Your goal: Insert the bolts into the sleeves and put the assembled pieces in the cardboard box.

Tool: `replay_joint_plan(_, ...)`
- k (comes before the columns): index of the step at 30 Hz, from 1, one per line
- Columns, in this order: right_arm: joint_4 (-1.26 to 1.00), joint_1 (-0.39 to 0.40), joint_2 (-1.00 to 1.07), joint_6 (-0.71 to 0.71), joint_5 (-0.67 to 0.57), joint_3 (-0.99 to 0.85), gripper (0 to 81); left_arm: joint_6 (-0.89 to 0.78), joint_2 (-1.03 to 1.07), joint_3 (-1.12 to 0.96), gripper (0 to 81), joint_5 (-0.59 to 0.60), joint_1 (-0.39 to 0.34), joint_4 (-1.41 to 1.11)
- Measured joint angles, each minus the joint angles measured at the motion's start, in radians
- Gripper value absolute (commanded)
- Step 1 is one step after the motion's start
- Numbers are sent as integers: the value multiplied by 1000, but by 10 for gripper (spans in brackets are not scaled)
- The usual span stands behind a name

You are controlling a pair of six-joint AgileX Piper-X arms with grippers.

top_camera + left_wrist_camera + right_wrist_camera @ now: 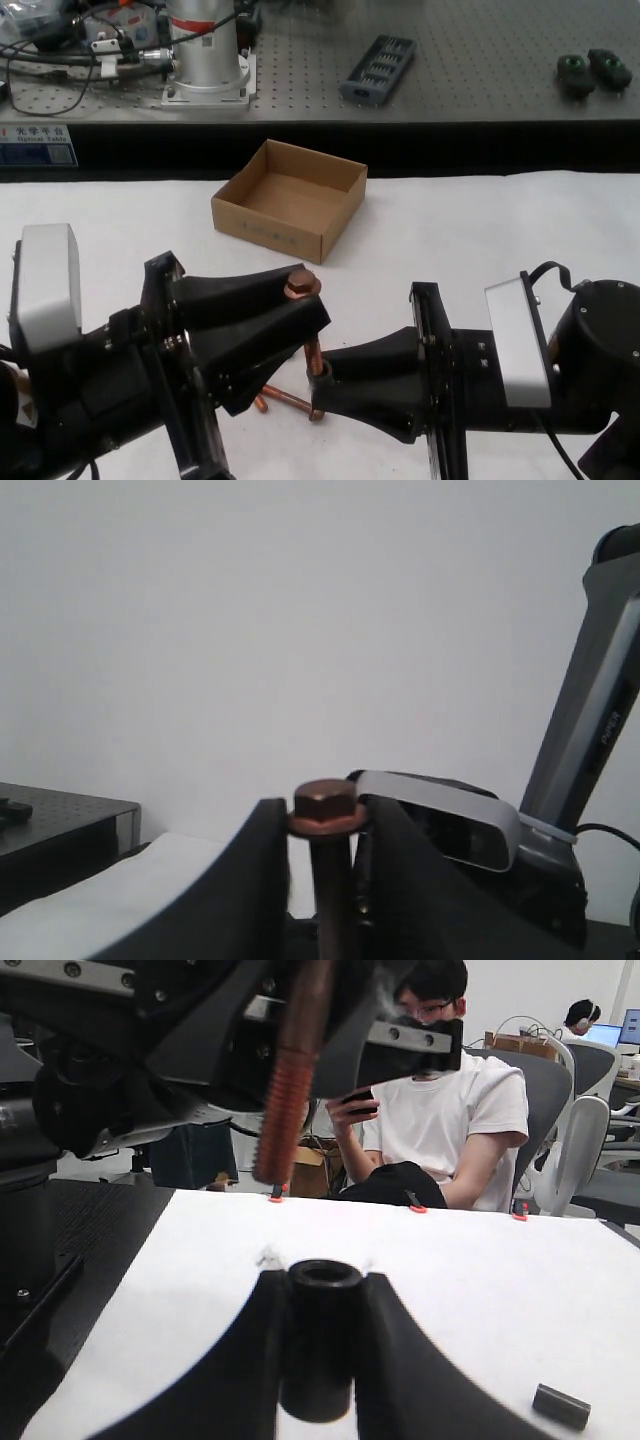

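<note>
Bolt (300, 285) upright, head up, in left jaws' clamp; sleeve (320, 1340) upright in right jaws' clamp.

The white-covered bench (480, 220) fills the lower two thirds of the high view. An open cardboard box (290, 200) sits on it just above the centre of the frame. Loose copper bolts (290, 402) lie at lower centre. In the right wrist view a black sleeve (561, 1406) lies on its side at lower right.

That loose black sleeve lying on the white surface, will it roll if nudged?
The loose sleeve lies on its side on the white surface, so a nudge across it would probably roll it. It looks small and rigid, so it is likely light.
</note>
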Motion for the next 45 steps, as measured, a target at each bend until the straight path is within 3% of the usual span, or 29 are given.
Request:
replay_joint_plan(18,-9,0,0,0,0,0,60,19,47,-3,6,-61,0,36)
replay_joint_plan(45,-26,0,0,0,0,0,60,-4,47,-3,6,-38,-7,27)
